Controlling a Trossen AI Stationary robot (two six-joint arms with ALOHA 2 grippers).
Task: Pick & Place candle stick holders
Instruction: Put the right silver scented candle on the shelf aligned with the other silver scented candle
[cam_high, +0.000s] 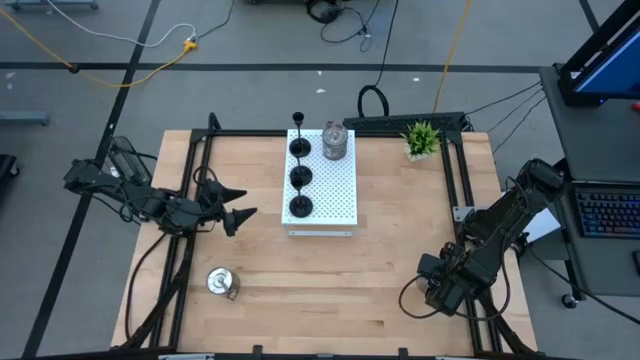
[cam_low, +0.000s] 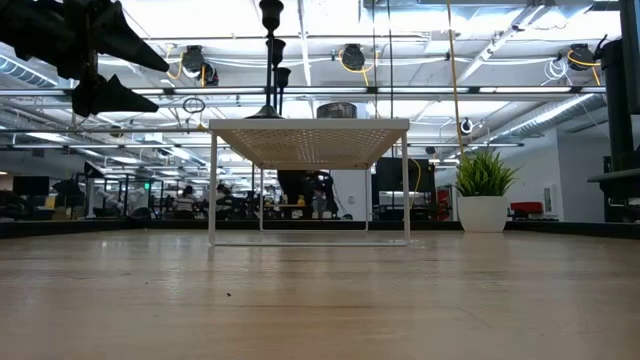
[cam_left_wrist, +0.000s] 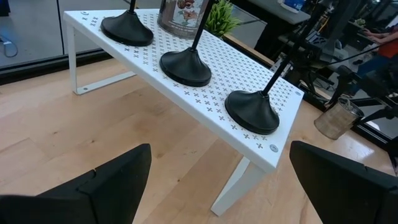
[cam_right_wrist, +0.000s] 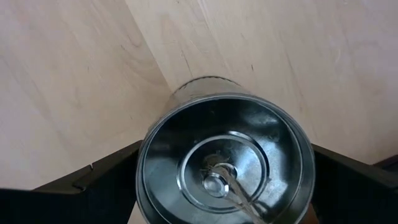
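High view: three black candle stick holders (cam_high: 300, 177) stand in a row along the 9 o'clock side of the white perforated board (cam_high: 333, 190), which sits at the table's (cam_high: 330, 290) 12 o'clock half. One silver candle stick holder (cam_high: 334, 141) stands on the board's 12 o'clock end, just beside the farthest black one. A second silver holder (cam_high: 220, 282) rests on the bare table toward 7 o'clock, well apart from the board. A small green potted plant (cam_high: 422, 139) is at about 1 o'clock.

The left end effector (cam_high: 236, 203) hangs at 9 o'clock, just beside the board, its fingers spread wide and holding nothing; its wrist view faces the three black bases.

The right end effector (cam_high: 437, 283) is low at 4 to 5 o'clock. In its wrist view a third silver holder (cam_right_wrist: 225, 162) sits between the wide-spread fingers (cam_right_wrist: 93, 186); I cannot tell whether they touch it.
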